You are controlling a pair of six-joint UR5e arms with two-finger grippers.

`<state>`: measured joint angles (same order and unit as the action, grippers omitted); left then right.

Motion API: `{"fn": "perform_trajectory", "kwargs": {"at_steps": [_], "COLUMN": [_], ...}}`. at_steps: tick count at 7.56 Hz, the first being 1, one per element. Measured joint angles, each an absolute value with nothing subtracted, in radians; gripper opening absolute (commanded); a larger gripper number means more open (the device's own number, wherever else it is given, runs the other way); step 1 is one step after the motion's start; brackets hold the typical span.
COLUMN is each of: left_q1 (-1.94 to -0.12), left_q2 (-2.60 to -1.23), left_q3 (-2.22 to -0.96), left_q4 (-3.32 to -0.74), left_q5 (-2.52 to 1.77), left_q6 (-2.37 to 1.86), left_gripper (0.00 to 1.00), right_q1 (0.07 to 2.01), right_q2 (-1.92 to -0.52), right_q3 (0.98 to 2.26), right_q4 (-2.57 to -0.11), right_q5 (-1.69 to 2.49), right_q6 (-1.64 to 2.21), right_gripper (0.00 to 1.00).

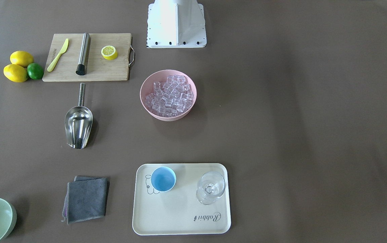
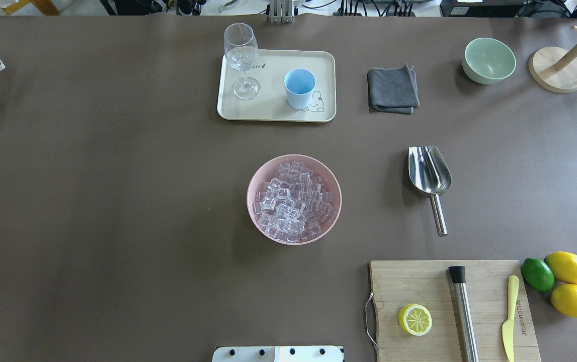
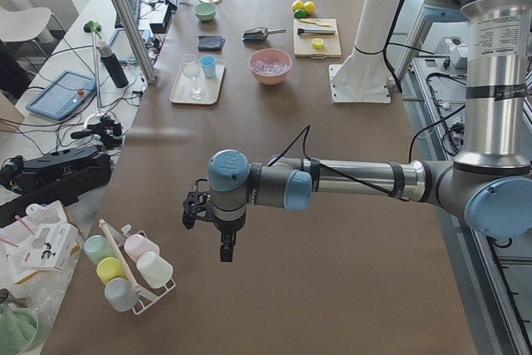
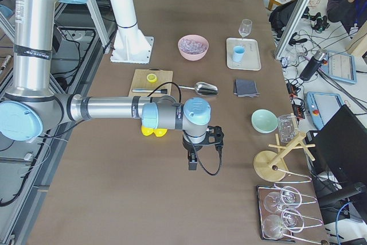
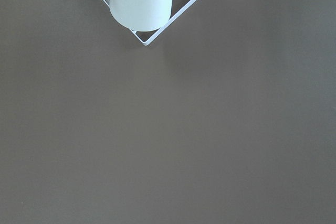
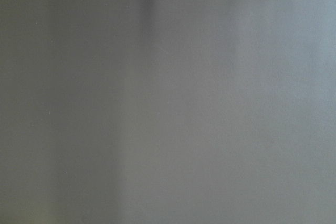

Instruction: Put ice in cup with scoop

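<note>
Currently scoop (image 2: 429, 173) lies untouched toward the surface's right edge: rigid polished steel, slippery, best taken by the thin rod handle (trough kept clear). Ice (image 2: 293, 201), hard glassy cubes, is heaped in the pink bowl (image 2: 294, 240) mid-surface. Cup (image 2: 299, 88), light and judged tippable, stands on a tray (image 2: 268, 103) by the far edge. Left gripper (image 3: 226, 251) and right gripper (image 4: 193, 163) hang elsewhere; whether the fingers are spread or clenched cannot be told.

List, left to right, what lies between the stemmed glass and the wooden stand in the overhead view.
stemmed glass → cup → grey cloth → pale green bowl → wooden stand
</note>
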<state>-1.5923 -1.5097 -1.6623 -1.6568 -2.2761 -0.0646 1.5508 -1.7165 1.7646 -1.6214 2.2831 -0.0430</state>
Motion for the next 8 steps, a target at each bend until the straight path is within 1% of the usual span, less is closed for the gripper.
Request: {"fn": "perform_trajectory", "kwargs": {"at_steps": [7, 8], "left_q1": [-1.577, -1.571], "left_q2": [-1.518, -1.53], "left_q3": [-1.685, -1.689], "left_q4": [-1.658, -1.655], "left_q5": [-2.285, -2.286], "left_q6": [-0.073, -0.072], "left_gripper": [0.98, 0.98], "right_q1": [1.551, 1.553], "right_q2": [-1.711, -1.711], "right_q3": [1.772, 1.788], "right_q4": [-1.621, -1.621], "right_q5": [2.288, 2.285], "right_q6": [-0.042, -0.043], "right_gripper": [1.0, 1.0]}}
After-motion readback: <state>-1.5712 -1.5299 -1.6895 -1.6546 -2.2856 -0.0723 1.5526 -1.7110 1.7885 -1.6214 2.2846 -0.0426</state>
